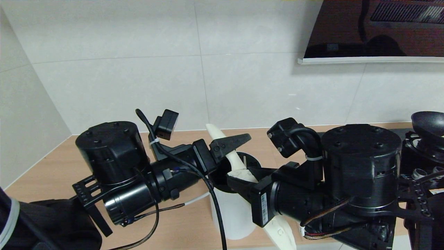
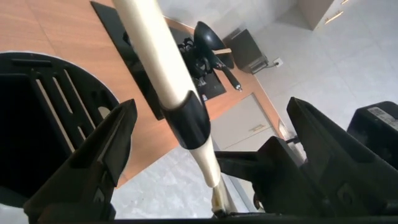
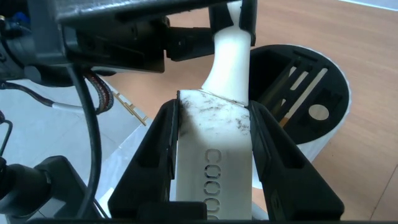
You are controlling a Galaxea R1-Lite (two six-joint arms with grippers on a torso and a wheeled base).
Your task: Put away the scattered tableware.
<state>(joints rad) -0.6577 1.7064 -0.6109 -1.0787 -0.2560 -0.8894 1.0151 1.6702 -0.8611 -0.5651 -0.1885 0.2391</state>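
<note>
My right pincer point(image 1: 242, 180) covers the middle of the spatula point(image 1: 233, 158), and the head view's lower edge cuts off the spatula's broad end. My arms hide most of the holder point(image 1: 231, 218), but its base shows just above that edge. From my left wrist, the handle crosses between the fingers of my left pincer point(image 2: 208, 124), with both its ends out of the picture. The holder's slots are empty, and its pale inside shows through. The right edge cuts off a dark rounded thing point(image 1: 428, 123) that I cannot identify.
</note>
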